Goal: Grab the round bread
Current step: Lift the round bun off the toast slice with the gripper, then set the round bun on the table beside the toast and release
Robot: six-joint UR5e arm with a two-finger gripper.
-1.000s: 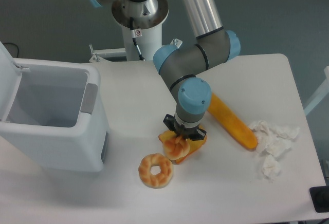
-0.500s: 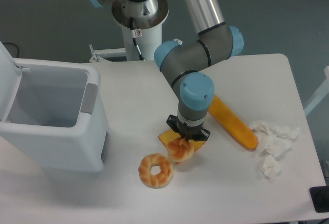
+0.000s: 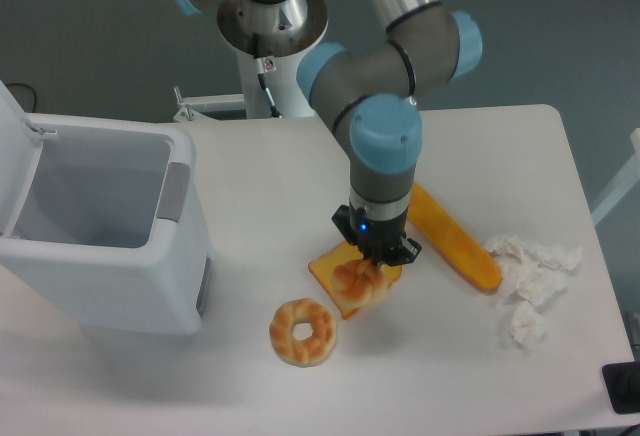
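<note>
The round bread (image 3: 360,280) hangs pinched in my claw (image 3: 368,268), held over the toast slice (image 3: 338,278) near the middle of the counter (image 3: 250,186); from this high fixed view I cannot tell whether the bun is clear of the toast or touching it. My fingers are mostly hidden under my own wrist, so how deep the hold sits is unclear. I judge the risk to be a shallow pinch on a soft dome: the bun could squeeze out and drop onto the toast, or roll toward the ring bread (image 3: 302,332) just beside it at the front. A sideways swing could also brush the long orange baguette (image 3: 452,237) to one side. The crumpled tissue (image 3: 530,281) and the open white bin (image 3: 100,226) stand well apart.
</note>
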